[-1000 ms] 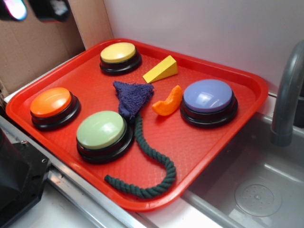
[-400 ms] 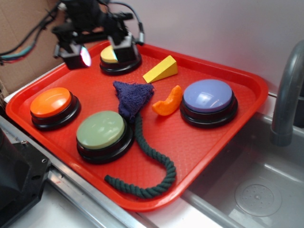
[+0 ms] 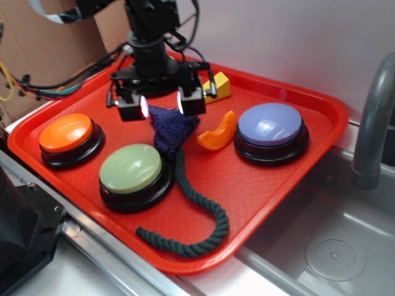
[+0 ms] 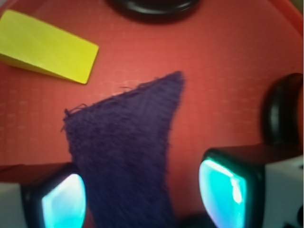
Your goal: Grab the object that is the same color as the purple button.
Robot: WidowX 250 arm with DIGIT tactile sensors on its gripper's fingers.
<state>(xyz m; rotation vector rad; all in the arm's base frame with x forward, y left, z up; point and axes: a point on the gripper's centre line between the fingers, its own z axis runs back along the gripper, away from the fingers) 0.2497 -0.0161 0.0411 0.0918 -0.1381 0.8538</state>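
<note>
The gripper hangs jaws apart over the purple cloth, which lies mid-tray, at nine o'clock from the purple button; I'd drop straight down and pinch the bunched middle, clear of the green rope; four buttons, one cloth, one rope, one yellow wedge, one orange piece.

The object, a dark purple fuzzy cloth, roughly triangular, lies flat and limp mid-tray, its narrow end toward the front. The purple button, a glossy lavender dome on a black base, sits upright well off toward the sink.
</note>
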